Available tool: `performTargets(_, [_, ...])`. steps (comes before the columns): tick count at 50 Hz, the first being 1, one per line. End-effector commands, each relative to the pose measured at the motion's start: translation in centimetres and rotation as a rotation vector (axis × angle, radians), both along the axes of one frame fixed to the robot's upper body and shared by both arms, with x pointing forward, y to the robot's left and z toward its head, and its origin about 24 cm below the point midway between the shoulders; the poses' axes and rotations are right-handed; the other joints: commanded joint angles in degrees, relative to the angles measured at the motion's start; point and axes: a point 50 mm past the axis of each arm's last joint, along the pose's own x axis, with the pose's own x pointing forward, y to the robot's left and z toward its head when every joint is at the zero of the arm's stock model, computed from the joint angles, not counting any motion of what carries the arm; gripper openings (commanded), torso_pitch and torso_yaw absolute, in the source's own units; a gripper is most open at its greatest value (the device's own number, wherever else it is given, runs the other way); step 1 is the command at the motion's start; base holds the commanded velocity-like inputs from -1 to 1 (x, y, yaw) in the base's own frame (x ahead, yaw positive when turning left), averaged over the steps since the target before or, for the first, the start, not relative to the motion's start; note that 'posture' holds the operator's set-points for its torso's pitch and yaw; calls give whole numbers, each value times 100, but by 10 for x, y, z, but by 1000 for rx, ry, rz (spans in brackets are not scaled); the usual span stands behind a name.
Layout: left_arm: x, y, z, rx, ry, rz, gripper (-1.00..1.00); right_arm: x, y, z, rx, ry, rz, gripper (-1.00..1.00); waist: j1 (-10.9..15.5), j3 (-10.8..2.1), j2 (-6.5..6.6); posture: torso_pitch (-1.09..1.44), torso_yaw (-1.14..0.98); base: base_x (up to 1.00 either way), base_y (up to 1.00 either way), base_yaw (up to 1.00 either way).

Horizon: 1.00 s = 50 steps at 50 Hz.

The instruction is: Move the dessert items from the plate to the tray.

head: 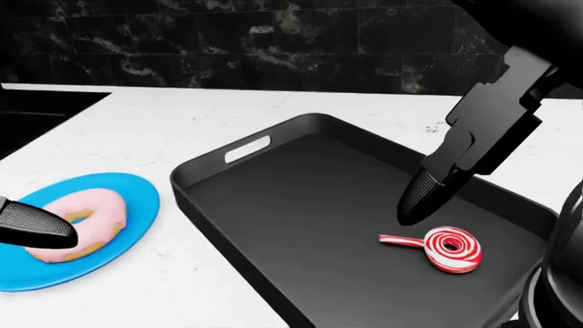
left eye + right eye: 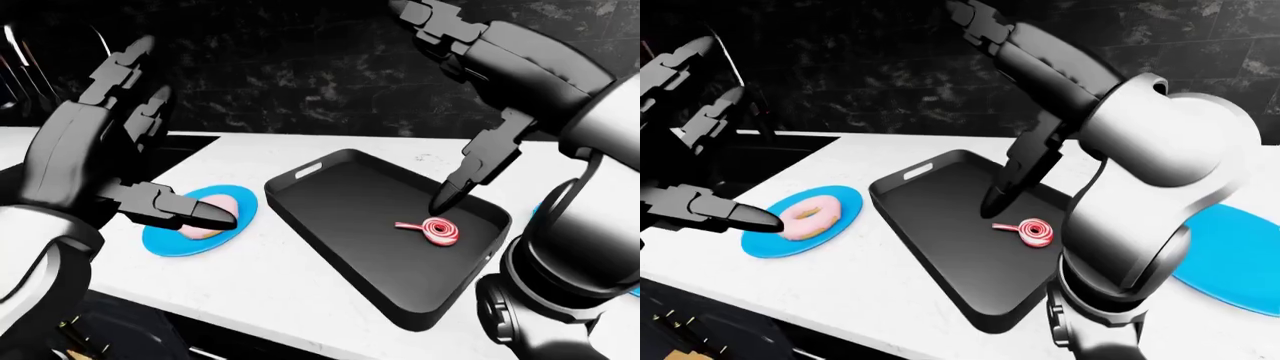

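Head view, left to right: left hand (image 2: 120,135), fingers spread, is hovering over the donut (image 1: 80,223) on the blue plate (image 1: 137,198); close evenly around it. Right hand (image 2: 470,105), open, is hanging above the tray (image 1: 273,198), lollipop (image 1: 446,249) inside.

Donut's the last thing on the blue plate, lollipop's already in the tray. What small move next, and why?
Probably lower the left hand and close its fingers round the donut. It lies on the blue plate, ungrasped, with one fingertip across it and the others spread above. The lollipop lies in the tray, with the right hand above it holding nothing.
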Motion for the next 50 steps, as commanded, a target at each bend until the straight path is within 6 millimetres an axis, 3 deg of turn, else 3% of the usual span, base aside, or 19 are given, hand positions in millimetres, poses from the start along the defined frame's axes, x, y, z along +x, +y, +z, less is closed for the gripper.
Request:
performTargets(1, [-3,2,11,8,-66,21,100,-3,-1,8,3,-48,-12,100,25,-27,-3,-41,46,0,0,0])
performTargets(12, [3,4,13,-10,-54,40,100,-7,-5,8,3,-51,-17,100,317,-13,-20,-41,51,0,0,0])
performTargets(19, [18,-4,14,146,-50,53,100,-13,-16,4,23,-56,-38,100,465,1,-61,-41,51,0,0,0])
performTargets(24, [41,-5,25,212,-77,52,100,-14,-20,0,36,-55,-47,100,563,6,-112,-41,51,0,0,0])
performTargets(25, [43,-9,23,232,-41,-30,100,-14,-22,0,36,-56,-50,100,575,11,-124,-41,51,0,0,0])
performTargets(32, [71,-6,34,290,-84,-10,100,-15,-23,0,38,-55,-54,100,656,28,-189,-41,51,0,0,0])
performTargets(40, [104,-12,34,522,-123,2,100,-14,-25,-1,40,-55,-59,100,716,51,-290,-41,51,0,0,0])
performTargets(47, [122,-17,36,520,-116,-20,100,-14,-27,-4,40,-55,-64,100,746,65,-338,-41,51,0,0,0])
performTargets(50, [126,-21,26,546,-86,-44,100,-14,-29,-4,41,-55,-65,100,741,63,-346,-41,50,0,0,0])
